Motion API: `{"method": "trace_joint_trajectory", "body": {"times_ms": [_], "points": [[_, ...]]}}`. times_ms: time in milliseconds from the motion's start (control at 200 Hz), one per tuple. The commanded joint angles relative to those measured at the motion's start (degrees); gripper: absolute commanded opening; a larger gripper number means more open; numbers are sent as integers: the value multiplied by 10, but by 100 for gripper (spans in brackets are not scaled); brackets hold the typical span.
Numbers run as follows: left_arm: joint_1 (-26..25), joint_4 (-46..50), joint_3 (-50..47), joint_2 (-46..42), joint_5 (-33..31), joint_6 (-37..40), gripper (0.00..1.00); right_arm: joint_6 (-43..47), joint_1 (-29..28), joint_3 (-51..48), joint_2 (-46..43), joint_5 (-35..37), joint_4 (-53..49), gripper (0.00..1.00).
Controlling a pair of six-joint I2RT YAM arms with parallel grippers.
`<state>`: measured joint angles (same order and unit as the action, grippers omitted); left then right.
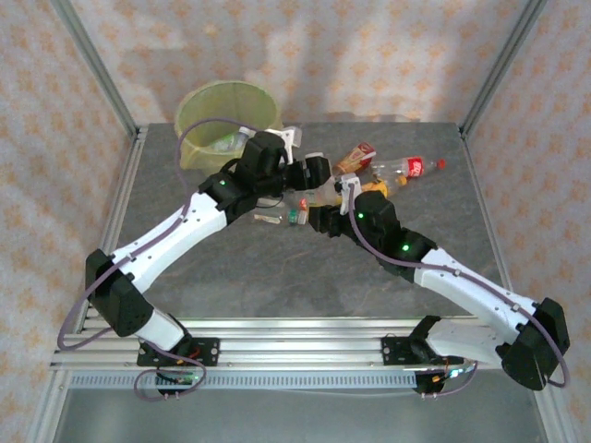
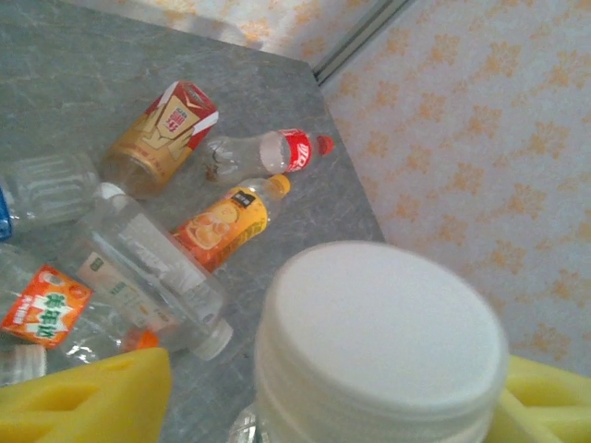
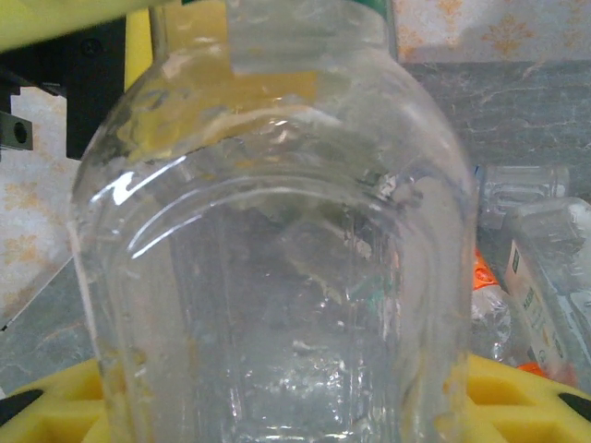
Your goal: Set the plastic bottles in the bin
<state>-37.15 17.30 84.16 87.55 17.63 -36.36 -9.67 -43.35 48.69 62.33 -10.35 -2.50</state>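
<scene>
My right gripper (image 1: 334, 207) (image 3: 286, 401) is shut on a clear plastic bottle (image 1: 323, 194) (image 3: 277, 258), with its yellow pads (image 3: 517, 397) on either side of the body. The bottle's white cap (image 2: 383, 341) lies between the yellow fingers (image 2: 92, 406) of my left gripper (image 1: 314, 175) (image 2: 342, 411). Bare table shows between the left finger and the bottle, so those jaws stand open around it. The yellow-green bin (image 1: 226, 111) stands at the back left, behind the left arm. More plastic bottles lie to the right: a red-labelled one (image 1: 411, 168) (image 2: 268, 152), an orange one (image 2: 226, 226) and a gold-and-red one (image 1: 355, 159) (image 2: 162, 138).
A clear bottle with a white cap (image 2: 148, 272), an orange-labelled one (image 2: 46, 305) and a blue-labelled one (image 2: 42, 189) lie close beside the grippers. Two small items (image 1: 282, 218) rest on the grey table (image 1: 277, 268) under the left arm. Metal frame posts (image 1: 480, 74) mark the table's corners.
</scene>
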Motion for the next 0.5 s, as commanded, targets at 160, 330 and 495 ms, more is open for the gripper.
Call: {"method": "trace_joint_trajectory", "body": {"times_ms": [160,330,495], "points": [[-1,-29,23,-4,7,9,46,-6,-3,-2,-12,-4,25,46],[-1,-37,21,-12,8,21,31,-11,-3,-1,-14,-1,20,52],[-1,-41,19,-32,-9,49,28,-15,-3,2,-15,3,12,83]]}}
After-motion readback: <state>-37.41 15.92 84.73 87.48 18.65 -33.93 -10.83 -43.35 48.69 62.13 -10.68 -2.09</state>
